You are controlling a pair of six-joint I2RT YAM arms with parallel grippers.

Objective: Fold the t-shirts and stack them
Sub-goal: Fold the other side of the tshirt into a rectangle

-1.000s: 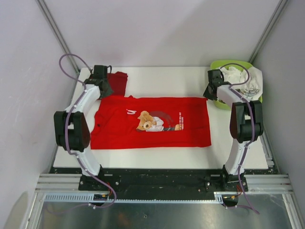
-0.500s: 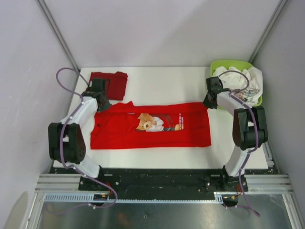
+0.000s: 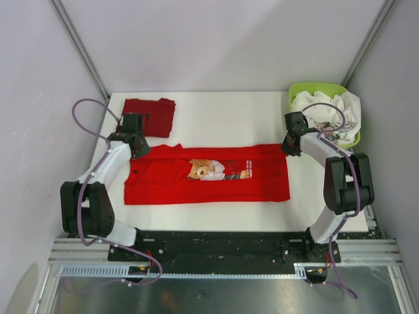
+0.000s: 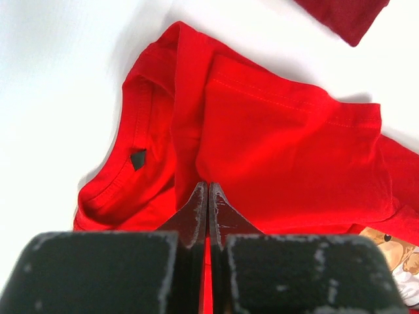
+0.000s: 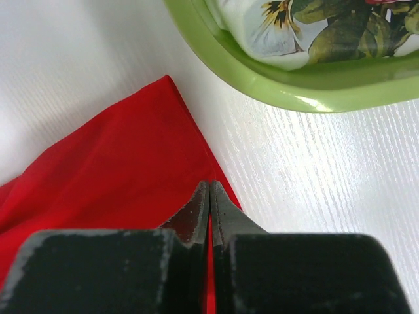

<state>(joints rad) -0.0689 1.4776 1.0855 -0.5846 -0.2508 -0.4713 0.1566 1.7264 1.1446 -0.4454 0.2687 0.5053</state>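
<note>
The bright red t-shirt (image 3: 216, 186) with the cartoon bear (image 3: 209, 169) lies spread across the middle of the white table (image 3: 222, 114), collar to the left. Its far strip is lifted and doubled toward the front. My left gripper (image 3: 136, 148) is shut on the far edge by the collar, and in the left wrist view (image 4: 208, 186) the cloth (image 4: 288, 150) is pinched between the closed jaws. My right gripper (image 3: 289, 145) is shut on the far hem corner, seen in the right wrist view (image 5: 209, 185) gripping the cloth (image 5: 118, 170). The plain darker red t-shirt (image 3: 149, 116) lies folded at the back left.
The lime-green basket (image 3: 314, 86) stands at the back right, holding white flowered cloth (image 3: 327, 104). Its rim (image 5: 262, 72) is close beyond my right gripper. Metal frame posts rise at both back corners. The darker red shirt's corner (image 4: 344, 16) shows beyond my left gripper.
Both grippers have moved toward the front, carrying the bright red shirt's far edge with them. The shirt now looks narrower from back to front.
</note>
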